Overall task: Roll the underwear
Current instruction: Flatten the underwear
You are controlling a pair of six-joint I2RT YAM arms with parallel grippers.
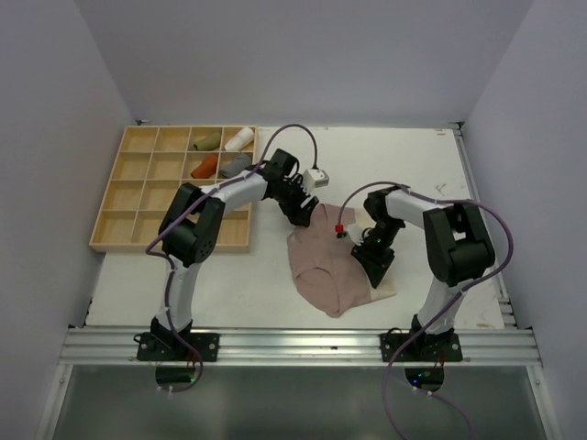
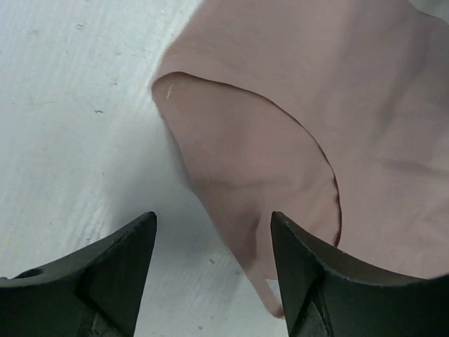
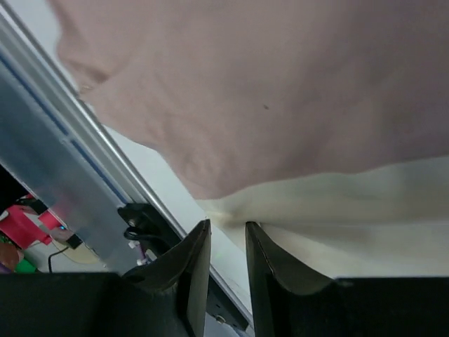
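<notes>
The pale beige-pink soft cloth underwear (image 1: 327,268) lies spread flat mid-way across the white table (image 1: 229,293), its cream band along the right side. The left gripper (image 2: 212,217) stands wide-jawed astride its 11 o'clock corner without pinching. The right gripper (image 3: 223,232), jaws narrowly parted with nothing seen between them, sits at its 3 o'clock edge. The garment looks light, limp and prone to sliding, so I would pinch a hem.

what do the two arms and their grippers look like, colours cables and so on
Both arms have white links and bulky black joints. A purple cable loops along the left arm, another along the right arm. The left gripper and right gripper have dark wedge-shaped fingers. A small red part sits by the right wrist.
</notes>
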